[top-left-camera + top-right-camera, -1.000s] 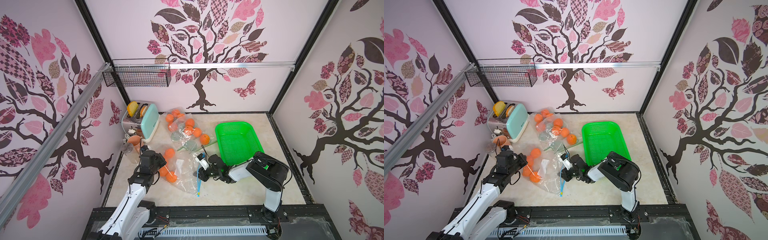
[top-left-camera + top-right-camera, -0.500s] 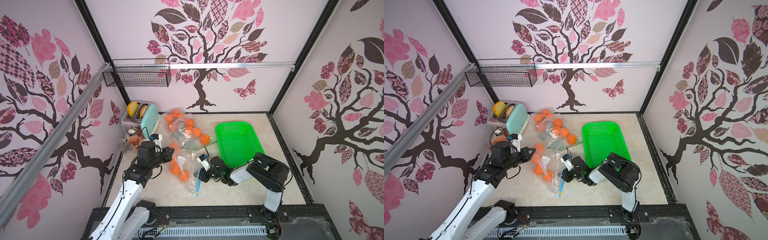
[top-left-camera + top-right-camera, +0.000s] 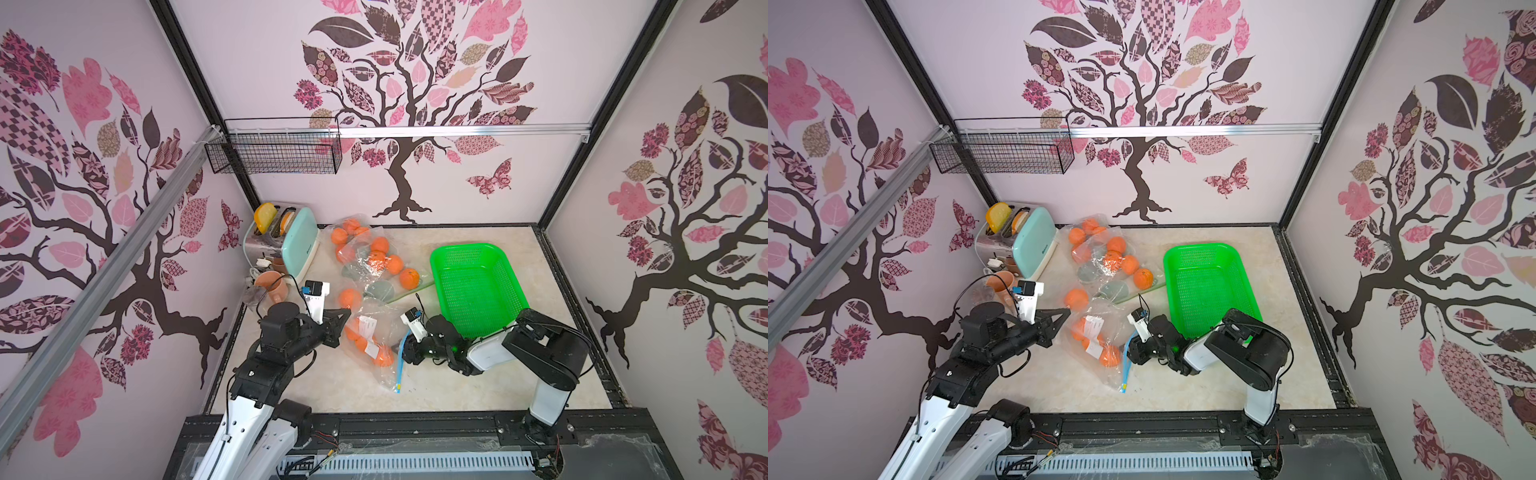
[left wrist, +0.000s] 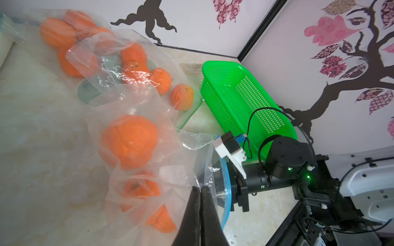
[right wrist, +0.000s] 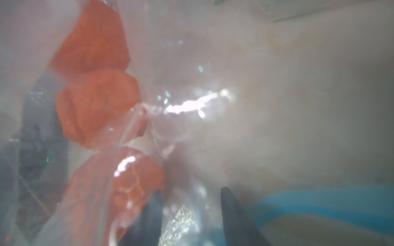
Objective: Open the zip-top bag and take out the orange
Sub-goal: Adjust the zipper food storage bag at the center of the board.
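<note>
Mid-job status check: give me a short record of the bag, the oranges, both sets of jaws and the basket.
bag: zip-top bag between the two grippers, blue zip on the right arm's side
contents: oranges inside the bag
left gripper: jaws shut, apparently pinching the bag film
right gripper: jaws apart at the bag mouth
basket: green basket, no orange in it
</note>
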Controlling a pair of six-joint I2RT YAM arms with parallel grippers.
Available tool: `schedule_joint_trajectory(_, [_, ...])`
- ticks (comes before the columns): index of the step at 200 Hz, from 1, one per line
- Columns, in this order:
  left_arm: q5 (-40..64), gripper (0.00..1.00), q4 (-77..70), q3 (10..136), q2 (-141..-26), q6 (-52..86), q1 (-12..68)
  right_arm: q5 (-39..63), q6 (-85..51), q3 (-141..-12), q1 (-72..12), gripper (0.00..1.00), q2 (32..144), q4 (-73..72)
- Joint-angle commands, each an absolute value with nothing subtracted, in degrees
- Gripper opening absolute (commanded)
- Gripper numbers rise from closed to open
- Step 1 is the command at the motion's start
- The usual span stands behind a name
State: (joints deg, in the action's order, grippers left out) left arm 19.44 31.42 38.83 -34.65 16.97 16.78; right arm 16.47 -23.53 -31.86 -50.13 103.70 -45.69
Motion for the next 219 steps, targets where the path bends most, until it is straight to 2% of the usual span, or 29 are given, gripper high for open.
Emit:
schedule_joint_trajectory(1, [12.06,0.0,35.14,39.03,-38.32,18.33,16.98,15.38,-22.7,-31.95,-50.1,0.51,102.97,-43.77])
schedule_joint_trajectory(47, [2.73,0.0,40.56,42.57,-48.89,23.75,16.83,18.9,-20.04,-31.64,-50.19,0.57,100.11,-43.15])
schedule_joint_trajectory(117, [1.59,0.0,37.8,39.89,-44.78,24.6,16.79,25.02,-16.36,-30.24,-51.14,0.68,96.15,-41.14])
schedule_joint_trajectory(219, [0.77,0.0,38.37,39.94,-45.09,26.95,16.96,23.69,-7.17,-33.16,-59.14,0.8,96.15,-38.02])
